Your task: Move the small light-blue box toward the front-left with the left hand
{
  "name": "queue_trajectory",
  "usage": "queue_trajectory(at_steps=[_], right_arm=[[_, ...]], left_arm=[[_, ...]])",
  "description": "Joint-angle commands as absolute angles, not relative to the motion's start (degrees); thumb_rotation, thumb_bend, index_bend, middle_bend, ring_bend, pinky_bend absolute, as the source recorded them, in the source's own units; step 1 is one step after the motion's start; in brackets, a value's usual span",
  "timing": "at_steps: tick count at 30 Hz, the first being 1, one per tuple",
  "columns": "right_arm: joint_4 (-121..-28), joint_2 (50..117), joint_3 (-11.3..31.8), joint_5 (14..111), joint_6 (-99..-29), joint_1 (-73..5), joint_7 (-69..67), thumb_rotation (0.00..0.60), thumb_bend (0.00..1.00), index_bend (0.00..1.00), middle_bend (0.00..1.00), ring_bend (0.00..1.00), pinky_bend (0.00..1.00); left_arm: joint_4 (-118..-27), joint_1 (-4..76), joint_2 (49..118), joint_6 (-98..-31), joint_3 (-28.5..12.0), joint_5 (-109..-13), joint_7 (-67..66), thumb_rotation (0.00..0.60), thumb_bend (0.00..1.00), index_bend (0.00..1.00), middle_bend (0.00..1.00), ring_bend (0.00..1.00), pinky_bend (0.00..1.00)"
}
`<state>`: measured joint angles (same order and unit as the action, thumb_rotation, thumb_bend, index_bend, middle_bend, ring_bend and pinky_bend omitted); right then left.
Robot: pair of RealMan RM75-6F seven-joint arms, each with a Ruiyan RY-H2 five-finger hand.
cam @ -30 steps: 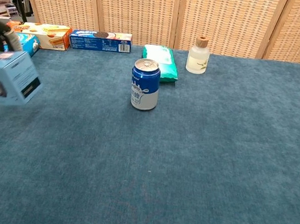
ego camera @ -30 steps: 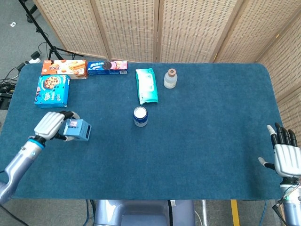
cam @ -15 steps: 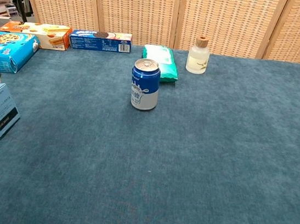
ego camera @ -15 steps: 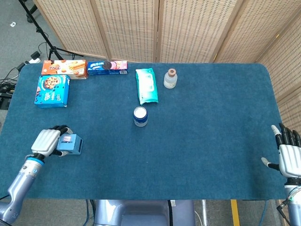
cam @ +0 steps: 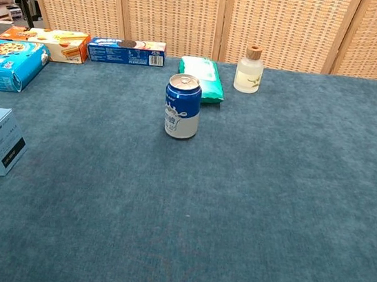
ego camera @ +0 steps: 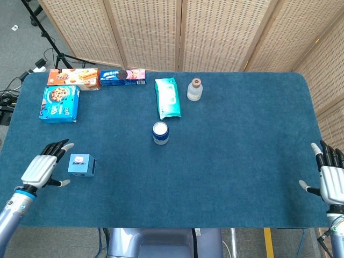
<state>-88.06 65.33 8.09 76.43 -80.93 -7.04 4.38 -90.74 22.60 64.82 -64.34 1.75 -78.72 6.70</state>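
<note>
The small light-blue box (ego camera: pixel 81 164) sat on the table (ego camera: pixel 226 161), just beside the spread fingers (ego camera: pixel 56 147) of the left hand (ego camera: pixel 41 169), not touching. The right hand (ego camera: pixel 331 180) was empty, fingers apart.

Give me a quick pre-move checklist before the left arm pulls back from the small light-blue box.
1. Small light-blue cardboard box resting flat on the blue table cloth: ok.
2. Left robot hand holds nothing, fingers spread: ok.
3. Visible gap between left robot hand and box: ok.
4. Box sits front-left, apart from the blue cookie box: ok.
5. Right robot hand open at the table's right edge: ok.
6. Space behind the left arm: cannot tell.
</note>
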Motion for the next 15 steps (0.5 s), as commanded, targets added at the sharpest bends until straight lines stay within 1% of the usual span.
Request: queue_trajectory(at_steps=[1, 7, 9, 10, 12, 15], right_arm=[[-88.19, 65.2, 7.98, 76.76, -81.05, -6.99, 4.18, 0.6, 0.0, 0.0, 0.0, 0.0, 0.0], [-88.41, 64.94, 7.92, 77.19, -81.21, -6.93, 3.69, 0.6, 0.0, 0.0, 0.0, 0.0, 0.0], [-88.42, 64.86, 7.98, 77.22, -81.21, -6.96, 3.46, 0.6, 0.0, 0.0, 0.0, 0.0, 0.0], [-88.38, 64.84, 8.0, 77.14, -81.05, -7.01, 3.39, 0.6, 0.0, 0.0, 0.0, 0.0, 0.0], [-88.32, 64.83, 8.01, 77.07, -80.9, -7.06, 3.35, 0.6, 0.0, 0.0, 0.0, 0.0, 0.0], [-88.2, 64.84, 8.07, 76.85, -80.69, -7.12, 3.25, 0.6, 0.0, 0.0, 0.0, 0.0, 0.0]], left_arm=[[-89.54, 22.39, 65.97, -63.98, 1.15, -77.65, 7.52, 0.6, 0.0, 0.0, 0.0, 0.0, 0.05], [-84.25, 23.69, 70.8, -60.97, -0.33, -76.6, 10.02, 0.6, 0.0, 0.0, 0.0, 0.0, 0.05], [-81.83, 24.19, 72.79, -60.42, -0.59, -77.46, 11.4, 0.6, 0.0, 0.0, 0.0, 0.0, 0.07], [-80.59, 24.51, 74.09, -60.56, -0.7, -78.49, 12.21, 0.6, 0.0, 0.01, 0.0, 0.0, 0.1], [-79.04, 24.58, 75.05, -60.72, -0.7, -79.1, 12.76, 0.6, 0.03, 0.06, 0.0, 0.01, 0.16], [-77.42, 24.75, 75.92, -60.18, -0.66, -79.33, 13.15, 0.6, 0.12, 0.16, 0.05, 0.09, 0.24]])
